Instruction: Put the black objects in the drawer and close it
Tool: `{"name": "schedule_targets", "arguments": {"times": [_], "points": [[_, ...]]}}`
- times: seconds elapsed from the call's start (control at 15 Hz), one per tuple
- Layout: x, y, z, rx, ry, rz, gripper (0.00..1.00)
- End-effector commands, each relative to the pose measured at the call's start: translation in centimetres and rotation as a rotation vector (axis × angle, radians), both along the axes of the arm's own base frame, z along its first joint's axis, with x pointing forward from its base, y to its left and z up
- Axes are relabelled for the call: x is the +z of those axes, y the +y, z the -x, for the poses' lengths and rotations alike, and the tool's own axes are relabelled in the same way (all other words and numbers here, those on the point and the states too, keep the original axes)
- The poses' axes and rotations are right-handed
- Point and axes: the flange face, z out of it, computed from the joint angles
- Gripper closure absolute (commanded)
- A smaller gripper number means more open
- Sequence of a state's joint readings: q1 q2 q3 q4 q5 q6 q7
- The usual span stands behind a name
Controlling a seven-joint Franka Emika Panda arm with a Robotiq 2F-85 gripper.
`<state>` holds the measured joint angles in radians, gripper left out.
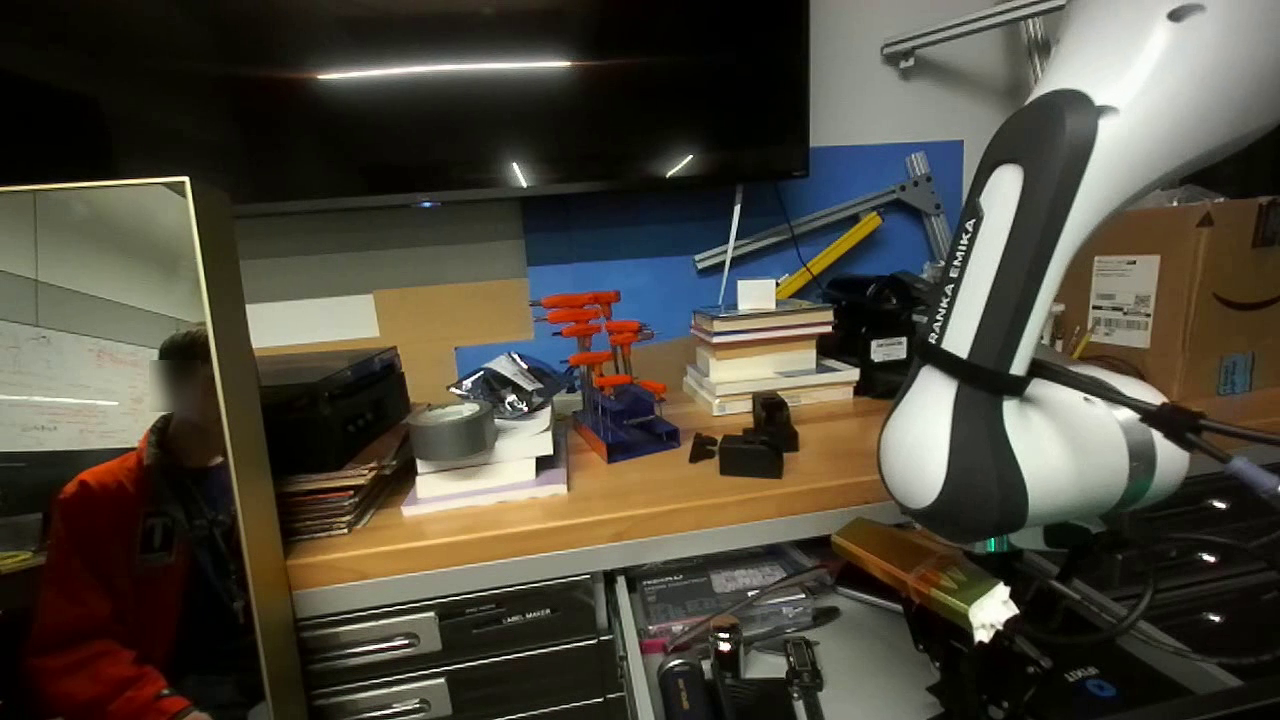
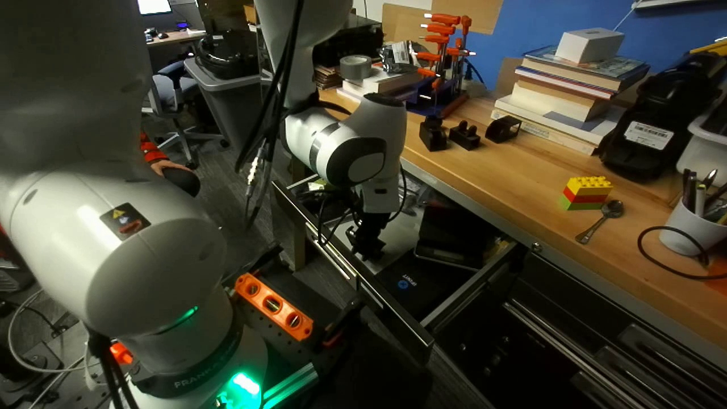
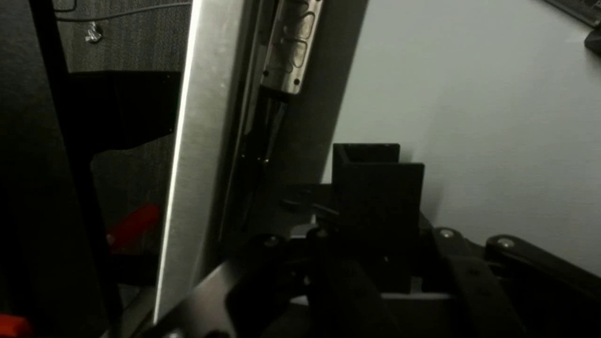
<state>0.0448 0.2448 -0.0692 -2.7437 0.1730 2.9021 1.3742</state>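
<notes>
My gripper (image 2: 368,241) is low inside the open drawer (image 2: 471,291), just behind its front wall. In the wrist view the gripper (image 3: 380,239) is shut on a black blocky object (image 3: 378,197) with a hollow top, held over the bare drawer floor (image 3: 493,117); whether it touches the floor I cannot tell. Three more small black objects stand in a row on the bench: a tall one (image 2: 433,135), a low one (image 2: 464,135) and a hollow one (image 2: 504,129). They also show on the bench in an exterior view (image 1: 752,455).
In the drawer lie a black box with a blue logo (image 2: 420,284), a black flat case (image 2: 454,233) and calipers (image 1: 803,675). On the bench are a red hex-key rack (image 1: 625,420), a book stack (image 1: 760,360), toy bricks (image 2: 588,193) and a spoon (image 2: 602,220).
</notes>
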Motion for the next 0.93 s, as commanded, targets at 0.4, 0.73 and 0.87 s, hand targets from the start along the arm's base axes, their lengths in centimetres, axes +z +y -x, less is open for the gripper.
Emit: {"name": "schedule_targets", "arguments": {"times": [0.4,0.73,0.87], "points": [[2.5,1.1,-2.6,0.136,-0.044,0.044,0.0],[8.7,1.4,-7.9,0.364,-0.066,0.161,0.0],[12.0,1.9,-10.4,0.445,-0.076,0.199,0.0]]}}
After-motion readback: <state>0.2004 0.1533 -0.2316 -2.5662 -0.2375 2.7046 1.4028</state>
